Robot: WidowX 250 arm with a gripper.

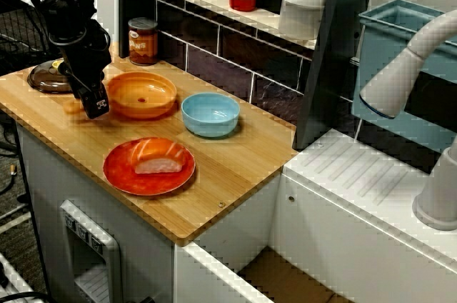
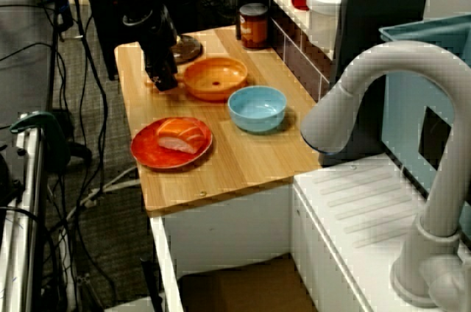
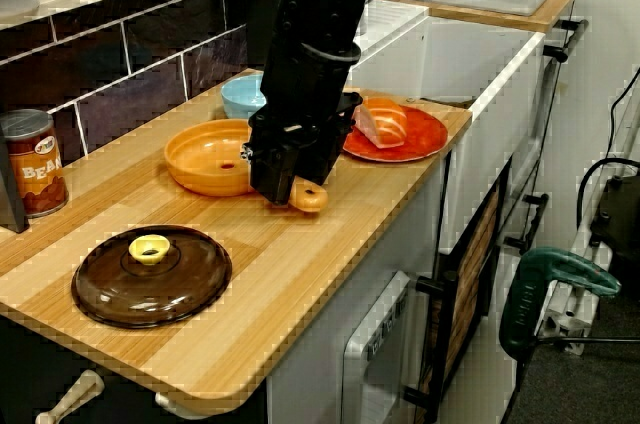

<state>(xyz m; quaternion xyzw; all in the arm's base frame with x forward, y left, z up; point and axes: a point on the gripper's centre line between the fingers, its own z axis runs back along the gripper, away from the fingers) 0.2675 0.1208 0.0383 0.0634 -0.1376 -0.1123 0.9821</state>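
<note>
The gripper (image 3: 283, 184) stands low on the wooden counter (image 3: 300, 274), just beside the orange bowl (image 3: 200, 159), its tip over the bowl's tan-orange handle; the gripper body hides the jaws, so their opening and grasp cannot be determined.

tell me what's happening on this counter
A single black robot arm has its gripper down at the wooden counter, right beside the orange bowl. In the view from the counter's end, the bowl's orange-tan handle lies at its tip; whether the jaws grip it is unclear. Nearby sit a blue bowl, a red plate with a salmon sushi piece, and a brown lid.
</note>
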